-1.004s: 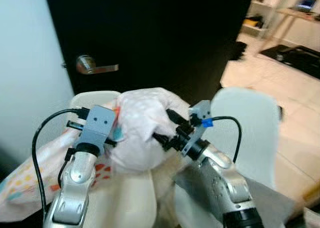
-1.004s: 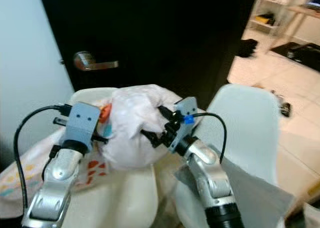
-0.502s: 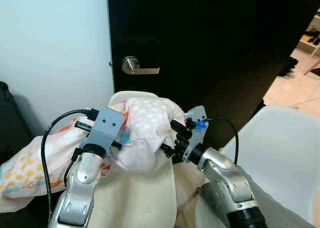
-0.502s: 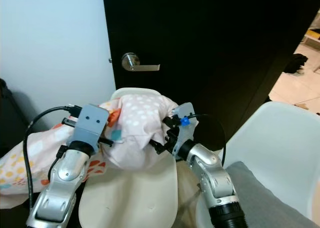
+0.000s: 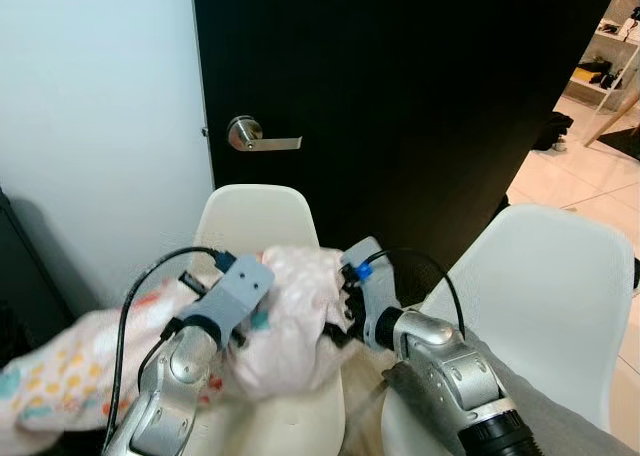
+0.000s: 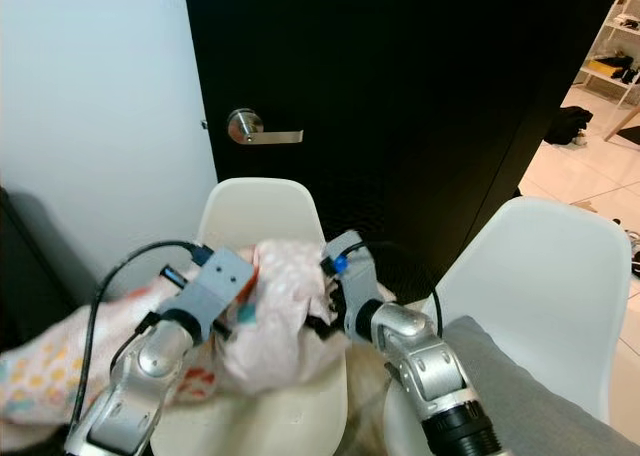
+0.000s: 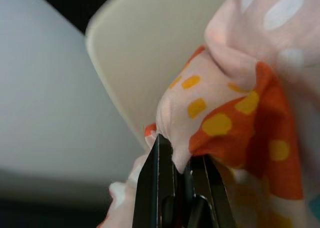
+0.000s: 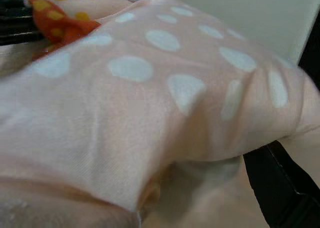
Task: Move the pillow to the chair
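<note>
Pillow (image 5: 290, 316), pink with dots, low over cream chair (image 5: 255, 216) seat, partly draped off its left. Left gripper (image 7: 175, 163) fingers pinched on fabric; right gripper (image 5: 335, 316) fingers buried in pillow, spread apart. Nearly placed; release left. Black door (image 5: 420, 96) far behind.

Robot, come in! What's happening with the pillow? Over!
Left gripper shut on and right gripper fingers spread in pink polka-dot pillow. Pillow low over cream plastic chair. No obstruction seen.
</note>
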You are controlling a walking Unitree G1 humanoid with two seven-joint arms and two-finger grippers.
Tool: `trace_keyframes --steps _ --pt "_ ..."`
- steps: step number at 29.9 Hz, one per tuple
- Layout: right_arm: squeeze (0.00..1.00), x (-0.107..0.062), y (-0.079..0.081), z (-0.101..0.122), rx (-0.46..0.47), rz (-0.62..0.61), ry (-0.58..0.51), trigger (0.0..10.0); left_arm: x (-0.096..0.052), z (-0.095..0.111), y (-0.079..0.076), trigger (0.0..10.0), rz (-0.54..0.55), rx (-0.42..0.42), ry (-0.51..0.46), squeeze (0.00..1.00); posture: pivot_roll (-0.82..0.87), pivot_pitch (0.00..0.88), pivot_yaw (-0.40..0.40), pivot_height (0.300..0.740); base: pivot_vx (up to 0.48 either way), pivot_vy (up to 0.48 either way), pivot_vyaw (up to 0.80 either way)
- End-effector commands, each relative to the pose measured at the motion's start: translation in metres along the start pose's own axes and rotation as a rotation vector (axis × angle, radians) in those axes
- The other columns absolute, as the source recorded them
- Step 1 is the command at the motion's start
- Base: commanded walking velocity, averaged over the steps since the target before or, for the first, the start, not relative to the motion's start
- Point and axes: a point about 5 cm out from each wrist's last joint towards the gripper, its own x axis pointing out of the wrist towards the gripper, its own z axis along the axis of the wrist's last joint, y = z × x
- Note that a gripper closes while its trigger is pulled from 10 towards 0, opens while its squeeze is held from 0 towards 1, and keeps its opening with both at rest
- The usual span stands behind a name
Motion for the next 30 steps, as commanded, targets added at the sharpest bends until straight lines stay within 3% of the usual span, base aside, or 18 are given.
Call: trace_keyframes --steps 1,8,17,30 --pt "0.00 0.003 0.006 0.007 -0.010 0.037 -0.004 10.0 0.000 0.010 0.001 10.0 0.015 0.017 -0.035 0.00 0.11 0.000 -0.062 0.696 0.000 0.000 0.00" --pt "0.00 0.003 0.004 0.006 0.023 0.029 0.015 10.0 0.001 0.014 0.018 10.0 0.126 0.058 -0.059 0.00 0.11 0.000 -0.063 0.666 0.000 0.000 0.00" --pt "0.00 0.001 0.005 0.000 0.013 0.034 0.110 10.0 0.004 0.020 0.020 10.0 0.134 0.086 -0.083 0.00 0.11 0.000 -0.060 0.621 0.000 0.000 0.00" --pt "0.00 0.000 0.004 0.002 0.014 0.010 0.109 10.0 0.008 0.035 0.029 10.0 0.197 0.116 -0.163 0.00 0.11 0.000 -0.058 0.576 0.000 0.000 0.00"
